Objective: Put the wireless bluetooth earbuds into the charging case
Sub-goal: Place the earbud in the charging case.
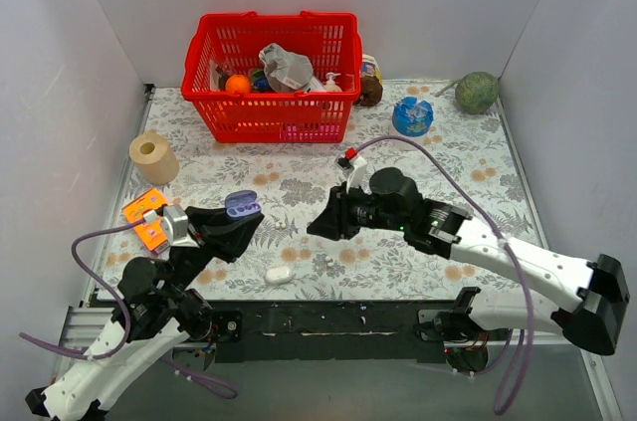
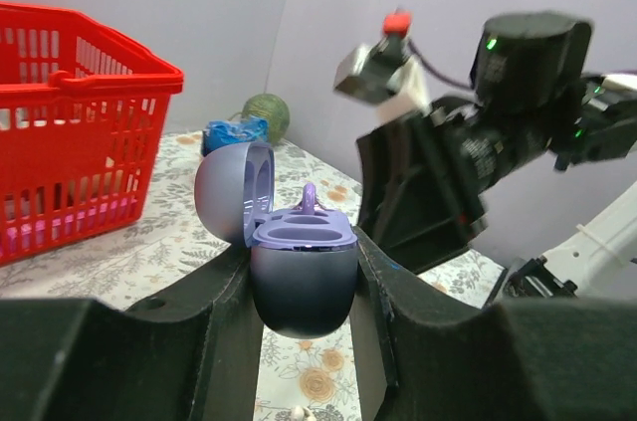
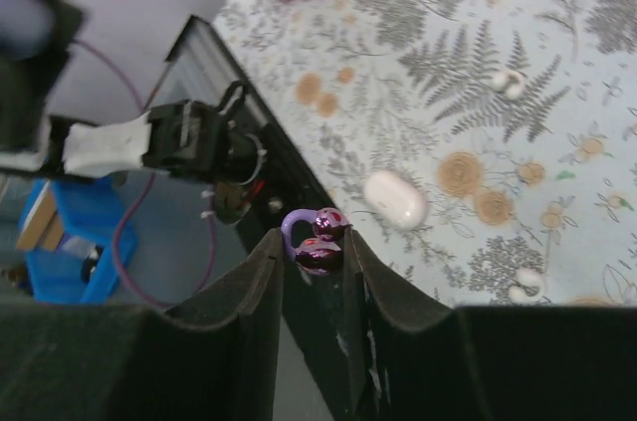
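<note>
While the left claw (image 1: 237, 222) clenches the charging case (image 2: 304, 282) low and left of centre in the overhead view, its lid (image 2: 231, 192) stands swung back and its top faces up. A lavender tip (image 2: 309, 198) pokes up from that top. It looks like one earbud sitting in place, though I cannot be sure.

At the middle of the overhead frame, the right claw (image 1: 323, 222) grasps a shiny purple earbud (image 3: 320, 254). It is pinched at the very fingertips and held in the air, apart from the case.

The step in hand appears to be carrying this earbud across to the case. Next, the right claw must line it up over the free socket (image 2: 287, 234), lower it gently and release only once it sits, with the case held level.

A white case (image 1: 279, 274) lies on the flowered cloth (image 1: 448, 172) near the bottom edge.
</note>
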You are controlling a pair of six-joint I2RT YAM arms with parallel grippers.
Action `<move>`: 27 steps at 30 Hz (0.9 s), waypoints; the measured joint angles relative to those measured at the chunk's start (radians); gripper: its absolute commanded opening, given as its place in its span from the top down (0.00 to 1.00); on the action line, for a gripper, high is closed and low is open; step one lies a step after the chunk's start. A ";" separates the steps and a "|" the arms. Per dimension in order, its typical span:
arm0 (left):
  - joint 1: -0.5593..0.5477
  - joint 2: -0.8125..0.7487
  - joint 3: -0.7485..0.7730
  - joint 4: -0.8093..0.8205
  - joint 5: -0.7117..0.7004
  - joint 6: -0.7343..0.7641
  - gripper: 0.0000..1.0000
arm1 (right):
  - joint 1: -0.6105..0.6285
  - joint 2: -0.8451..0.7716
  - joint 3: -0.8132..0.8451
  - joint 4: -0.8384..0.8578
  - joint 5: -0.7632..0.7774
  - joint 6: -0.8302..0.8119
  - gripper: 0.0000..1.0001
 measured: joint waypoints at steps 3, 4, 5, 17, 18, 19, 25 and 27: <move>0.000 0.066 -0.006 0.055 0.051 -0.011 1.00 | 0.000 -0.097 0.052 -0.067 -0.115 -0.086 0.96; 0.000 0.092 -0.008 0.076 0.077 -0.017 1.00 | 0.000 -0.117 0.070 -0.087 -0.139 -0.106 0.95; 0.000 0.117 -0.013 0.101 0.105 -0.022 1.00 | 0.000 -0.138 0.091 -0.111 -0.168 -0.126 0.95; 0.000 0.534 -0.058 0.535 0.487 -0.145 1.00 | -0.001 -0.280 0.182 -0.249 -0.368 -0.208 0.95; 0.000 0.562 -0.058 0.572 0.513 -0.154 1.00 | -0.001 -0.284 0.181 -0.248 -0.380 -0.203 0.95; 0.000 0.589 -0.058 0.607 0.538 -0.162 1.00 | -0.001 -0.288 0.181 -0.245 -0.393 -0.196 0.95; 0.000 0.724 -0.040 0.737 0.677 -0.198 1.00 | -0.001 -0.280 0.181 -0.229 -0.433 -0.183 0.95; -0.001 0.747 -0.027 0.756 0.713 -0.210 1.00 | -0.001 -0.267 0.182 -0.224 -0.439 -0.183 0.95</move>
